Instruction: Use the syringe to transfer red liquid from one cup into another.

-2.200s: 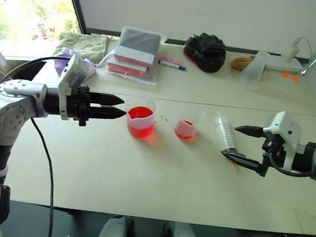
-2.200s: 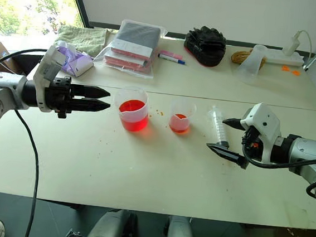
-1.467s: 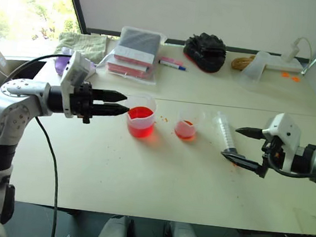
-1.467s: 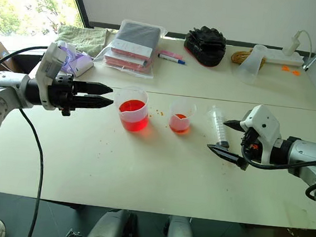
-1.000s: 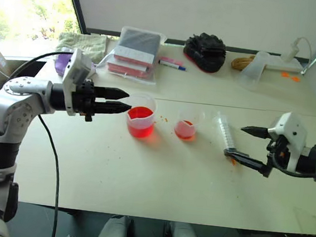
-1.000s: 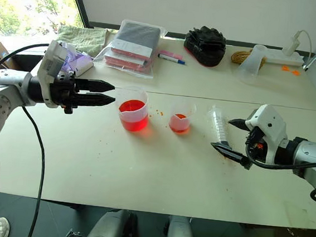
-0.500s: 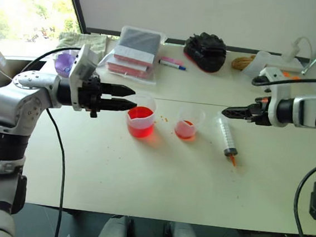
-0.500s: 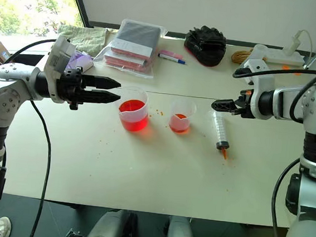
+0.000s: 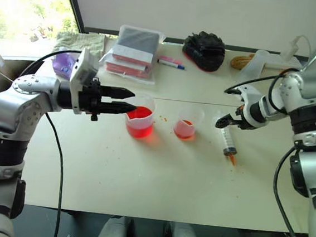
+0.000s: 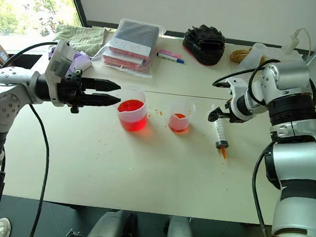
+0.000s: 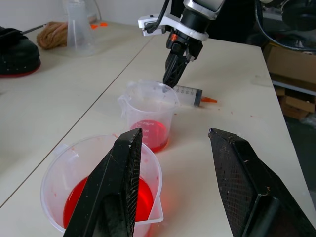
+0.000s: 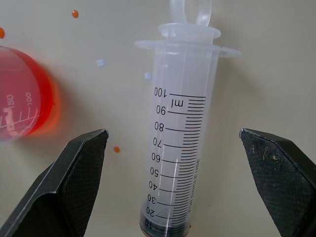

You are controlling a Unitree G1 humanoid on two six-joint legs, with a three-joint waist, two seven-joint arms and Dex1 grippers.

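Right gripper now astride syringe

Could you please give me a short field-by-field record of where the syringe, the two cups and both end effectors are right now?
syringe: lying flat on the table, not held
right end effector: open, straddling the syringe barrel from above
larger cup: upright, holds red liquid
smaller cup: upright, a little red liquid at the bottom
left end effector: open, level, fingertips beside the larger cup's rim
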